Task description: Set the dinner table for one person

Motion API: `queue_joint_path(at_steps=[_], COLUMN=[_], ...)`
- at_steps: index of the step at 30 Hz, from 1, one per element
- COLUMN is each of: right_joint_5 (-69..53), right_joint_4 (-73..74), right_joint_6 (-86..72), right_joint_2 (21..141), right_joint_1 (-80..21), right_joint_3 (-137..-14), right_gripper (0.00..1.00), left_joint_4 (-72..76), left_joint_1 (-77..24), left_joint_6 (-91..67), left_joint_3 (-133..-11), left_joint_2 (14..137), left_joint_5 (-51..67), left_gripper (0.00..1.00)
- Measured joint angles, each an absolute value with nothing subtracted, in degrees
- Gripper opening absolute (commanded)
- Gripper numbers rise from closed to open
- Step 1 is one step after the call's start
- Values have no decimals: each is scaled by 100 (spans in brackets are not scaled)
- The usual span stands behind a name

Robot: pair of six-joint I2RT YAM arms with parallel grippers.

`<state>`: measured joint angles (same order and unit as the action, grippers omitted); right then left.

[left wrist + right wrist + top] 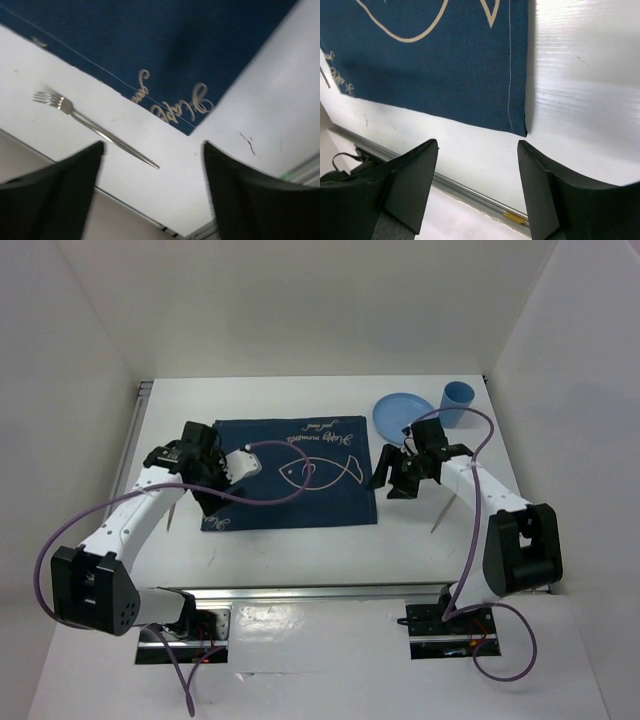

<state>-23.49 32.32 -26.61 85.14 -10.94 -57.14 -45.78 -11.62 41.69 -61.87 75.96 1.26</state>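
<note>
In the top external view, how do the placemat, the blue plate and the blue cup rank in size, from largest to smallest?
1. navy fish-print placemat
2. blue plate
3. blue cup

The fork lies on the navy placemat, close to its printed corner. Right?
No: the fork lies on the white table beside the navy placemat, not on it, though close to its printed corner. The left wrist view shows this.
</note>
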Motion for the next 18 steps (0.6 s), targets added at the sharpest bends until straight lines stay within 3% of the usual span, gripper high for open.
queue_joint_path(at_steps=[6,10,14,15,18], right_joint_5=[-1852,-1675,-1656,-1636,-1538], right_joint_4=[3306,3166,2801,2770,2740], right_joint_6=[-2674,-2689,-2742,-2770,-2864], right_joint_2=[8656,9489,10405,10582,10903], right_joint_1=[-1262,-1656,-1850,-1881,-1938], right_joint_3=[-6012,-6687,-6904,-6904,-6890], right_gripper=[67,58,35,23,1], left_joint_4=[-5127,-4766,-4104,-3970,-3699], left_joint_1=[-1096,-899,-786,-777,-775], left_joint_6=[4141,3319,2471,2318,2023], left_joint_3=[-6246,-6928,-7448,-7430,-7175], left_joint_2=[7618,8359,9461,9682,10127], left_joint_5=[561,152,-366,-482,-760], left_gripper=[100,93,90,90,90])
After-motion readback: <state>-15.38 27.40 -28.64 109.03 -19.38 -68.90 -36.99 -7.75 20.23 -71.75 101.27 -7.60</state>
